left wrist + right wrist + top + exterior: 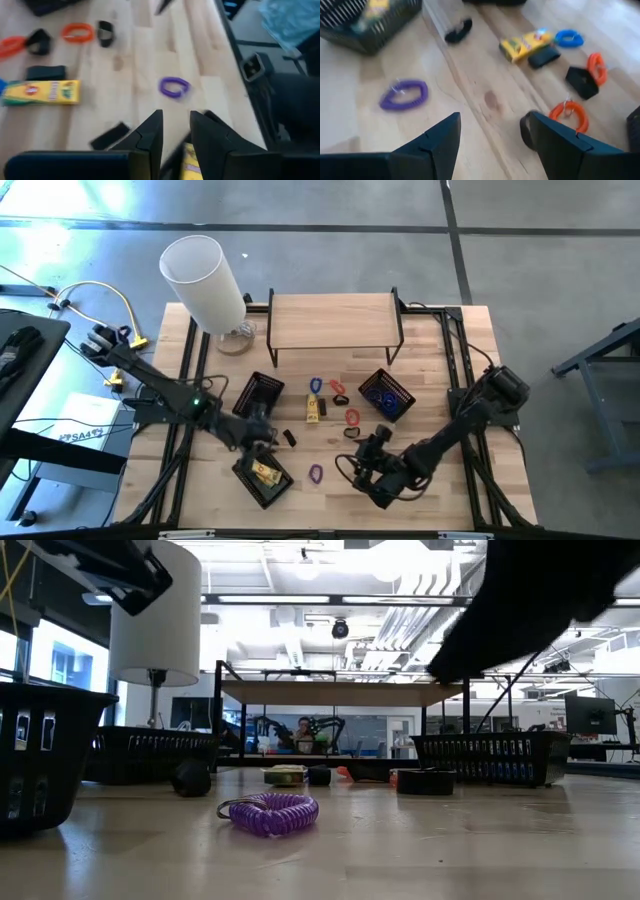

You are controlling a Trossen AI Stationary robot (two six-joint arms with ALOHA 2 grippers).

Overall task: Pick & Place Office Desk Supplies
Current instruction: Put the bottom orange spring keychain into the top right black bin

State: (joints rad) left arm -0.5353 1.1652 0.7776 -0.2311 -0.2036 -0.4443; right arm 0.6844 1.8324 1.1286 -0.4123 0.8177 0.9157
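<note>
A purple coil band [316, 473] lies flat, apart from the others. Red bands [352, 417], a blue band [316, 385], a yellow packet [313, 408] and dark clips [340, 399] lie scattered mid-counter.

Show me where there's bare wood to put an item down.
Free: the near strip between the purple band and the right pincer, and the board right of the blue-filled basket. Crowded: the middle, around the yellow packet, the red bands and the dark clips.
</note>
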